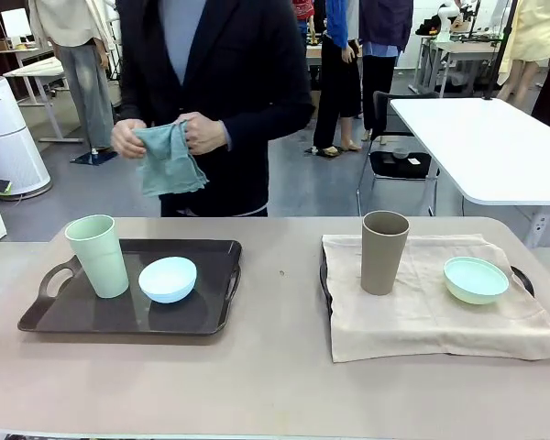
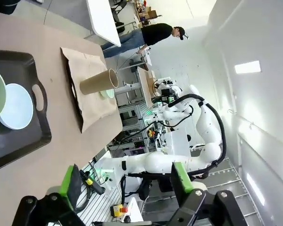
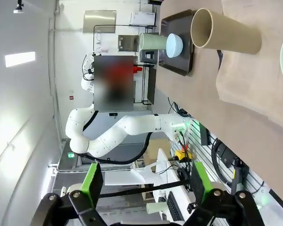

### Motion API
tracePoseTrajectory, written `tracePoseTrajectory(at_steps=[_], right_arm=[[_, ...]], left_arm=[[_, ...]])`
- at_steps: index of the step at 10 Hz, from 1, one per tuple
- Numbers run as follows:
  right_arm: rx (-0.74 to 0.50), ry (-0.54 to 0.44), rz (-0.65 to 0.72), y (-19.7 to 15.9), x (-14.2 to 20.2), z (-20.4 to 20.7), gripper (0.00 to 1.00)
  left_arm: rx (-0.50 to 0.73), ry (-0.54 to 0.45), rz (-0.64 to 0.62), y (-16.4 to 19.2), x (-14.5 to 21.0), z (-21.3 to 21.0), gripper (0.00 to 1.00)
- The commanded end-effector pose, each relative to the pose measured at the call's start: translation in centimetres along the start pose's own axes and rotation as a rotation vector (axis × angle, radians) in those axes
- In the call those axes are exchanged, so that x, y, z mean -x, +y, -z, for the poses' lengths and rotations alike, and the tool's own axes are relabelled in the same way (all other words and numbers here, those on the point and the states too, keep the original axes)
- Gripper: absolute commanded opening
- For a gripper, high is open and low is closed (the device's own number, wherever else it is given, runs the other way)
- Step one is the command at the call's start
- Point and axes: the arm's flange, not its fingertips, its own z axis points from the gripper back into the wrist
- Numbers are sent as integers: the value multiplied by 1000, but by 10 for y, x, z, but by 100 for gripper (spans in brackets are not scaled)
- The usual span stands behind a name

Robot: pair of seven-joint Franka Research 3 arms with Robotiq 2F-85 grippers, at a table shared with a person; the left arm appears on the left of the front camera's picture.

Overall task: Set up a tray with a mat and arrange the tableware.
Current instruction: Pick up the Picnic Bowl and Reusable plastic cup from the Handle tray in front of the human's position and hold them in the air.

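On the left, a dark tray [image 1: 82, 316] carries a pale green tumbler [image 1: 98, 256] and a light blue bowl [image 1: 168, 279]. The right tray [image 1: 522, 278] lies under a beige mat [image 1: 422, 316], on which stand a taupe tumbler [image 1: 384, 251] and a mint green bowl [image 1: 476, 280]. Across the table a person holds a folded teal mat [image 1: 170, 160] in both hands. My left gripper [image 2: 127, 183] is open and empty, off the table's near edge. My right gripper [image 3: 146, 183] is open too, with nothing between its fingers.
A strip of bare tabletop [image 1: 280, 275] separates the two trays. A white table [image 1: 495, 147] and a chair [image 1: 399, 165] stand behind on the right, a white cylinder [image 1: 5, 137] at the far left. Other people stand farther back.
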Motion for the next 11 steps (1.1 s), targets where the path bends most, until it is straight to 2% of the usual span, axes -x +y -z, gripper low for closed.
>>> tracePoseTrajectory(at_steps=[1, 11], right_arm=[[-3, -22, 9, -1, 0, -4, 98], [-3, -22, 9, -1, 0, -4, 98]], left_arm=[[19, -15, -11, 4, 3, 0, 100], [19, -15, -11, 4, 3, 0, 100]])
